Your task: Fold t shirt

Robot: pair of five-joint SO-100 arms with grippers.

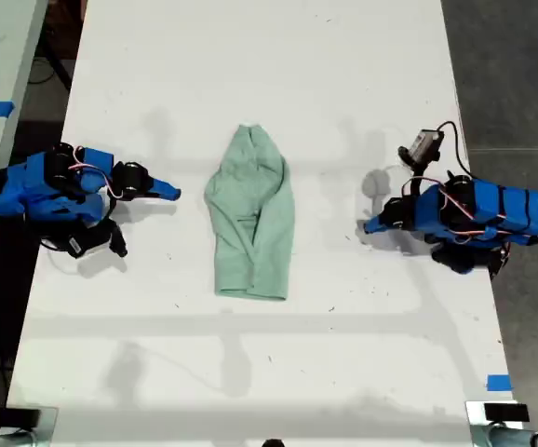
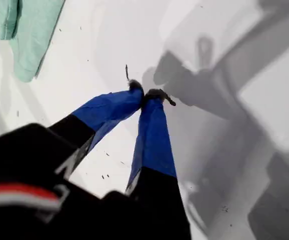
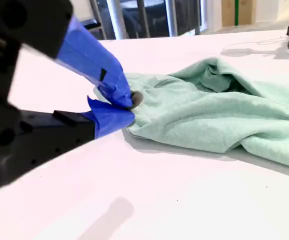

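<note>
Okay, white table [image 1: 250,74] fills most of the exterior view. The t shirt [image 1: 250,219] lies flat near its centre, mint green, creased and bunched lengthwise. Its narrow end points to 12 o'clock in the exterior view and its wider straight edge to 6 o'clock.

My first gripper [image 1: 373,225] sits at 3 o'clock of the shirt in the exterior view, well apart from it, pointing toward it. In the first wrist view the first gripper [image 2: 145,95] has its blue jaws closed tip to tip with nothing between them, over bare table. The shirt [image 2: 29,35] shows far off.

My second gripper [image 1: 170,193] sits at 9 o'clock of the shirt in the exterior view, near the cloth edge with a gap, pointing at it. In the second wrist view the second gripper [image 3: 127,105] has its jaws pressed together and holds nothing. The shirt [image 3: 209,115] is just beyond the tips.

Small blue tape [image 1: 498,382] is stuck at about 5 o'clock on the table in the exterior view.
</note>
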